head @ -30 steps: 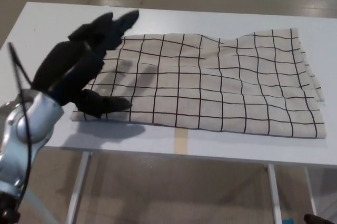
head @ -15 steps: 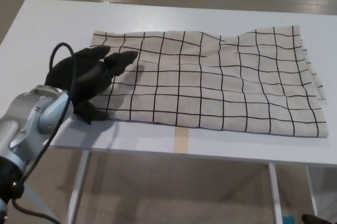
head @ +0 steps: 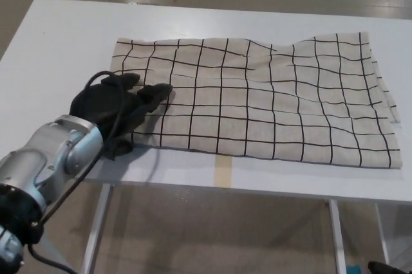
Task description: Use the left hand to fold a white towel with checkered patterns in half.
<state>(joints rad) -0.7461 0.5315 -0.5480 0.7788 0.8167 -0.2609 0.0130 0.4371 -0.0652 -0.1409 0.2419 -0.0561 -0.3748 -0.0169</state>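
We locate the left robot hand (head: 119, 108) at the left end of the towel (head: 257, 100), resting low on the surface (head: 58, 42). Compared with one second ago, when it was raised above the cloth with its fingers spread upward, it has come down and drawn back toward the near-left corner. Its fingers (head: 154, 94) now lie flat on top of the cloth and point toward the middle of it, and the thumb sits at the near edge. We cannot tell whether the thumb is under the hem or only beside it, so we do not classify the hand as gripping or empty. No part of the cloth appears lifted.

We judge that the approach is complete and that the task stands at the grasp of the left edge. The fold itself is not yet begun: the towel lies spread across the middle of the surface, long side running left to right, with light wrinkles near the far right corner.

Count of items in view:
- Two robot hands, the left and the right. Only a bit of the right robot hand is in view, at the bottom right corner.
- One white towel with a black checkered pattern.
- One white surface carrying it.
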